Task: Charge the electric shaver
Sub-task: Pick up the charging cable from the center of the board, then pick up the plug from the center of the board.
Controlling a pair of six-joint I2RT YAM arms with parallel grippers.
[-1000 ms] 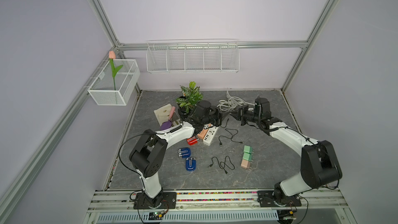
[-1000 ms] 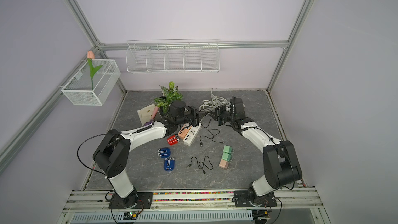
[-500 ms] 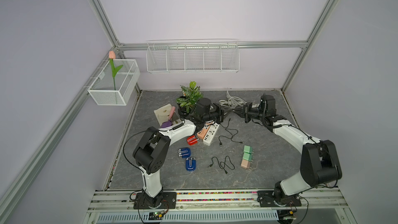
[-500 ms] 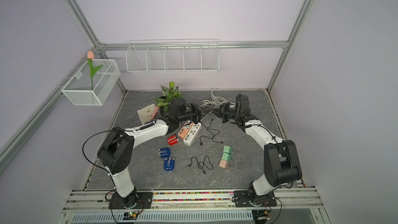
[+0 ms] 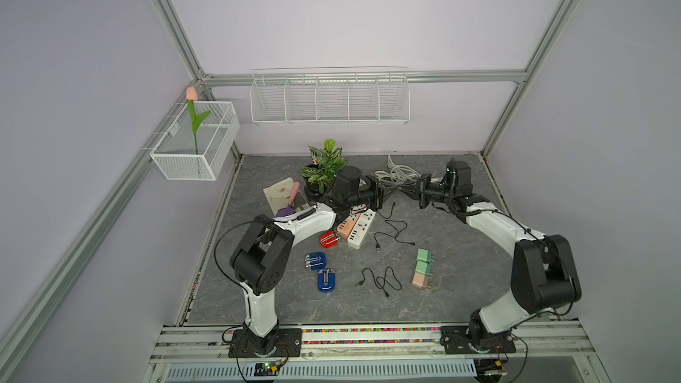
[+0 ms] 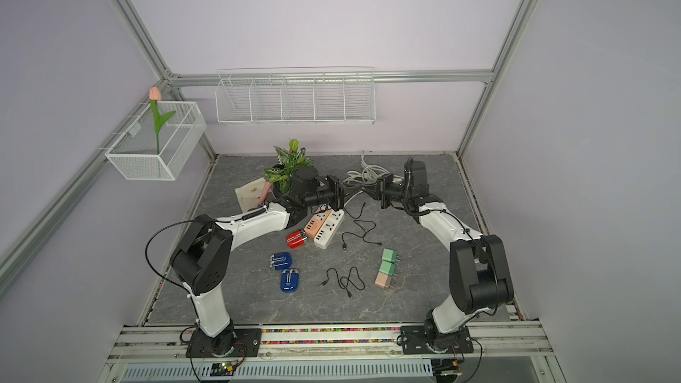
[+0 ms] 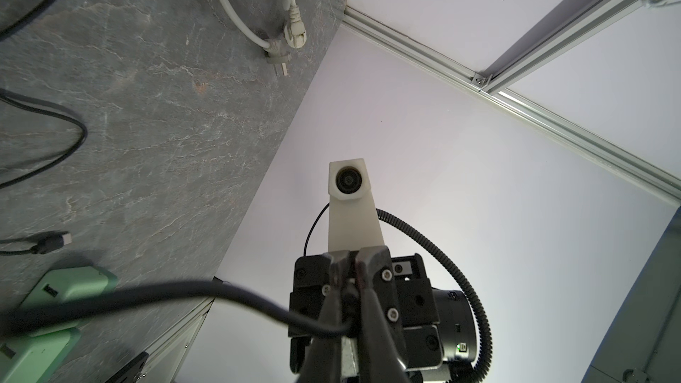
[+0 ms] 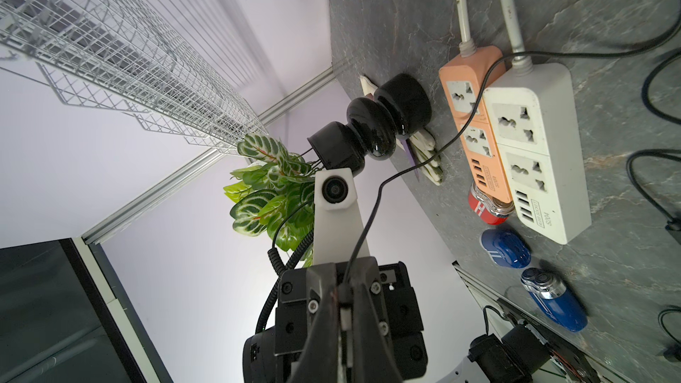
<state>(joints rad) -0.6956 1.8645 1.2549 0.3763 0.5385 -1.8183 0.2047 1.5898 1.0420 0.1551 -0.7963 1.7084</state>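
Left gripper (image 5: 391, 190) a little farther from right gripper (image 5: 409, 190), cable (image 8: 370, 211) pinched, tulip (image 5: 194, 123) in basket (image 5: 184, 168)

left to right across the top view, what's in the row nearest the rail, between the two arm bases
nearer blue shaver -> loose black cable -> pink adapter

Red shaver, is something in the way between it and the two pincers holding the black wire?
Yes. The orange power strip and white power strip lie between the red electric shaver and the left pincer and right pincer, both shut on the thin black cable. Nothing covers the shaver.
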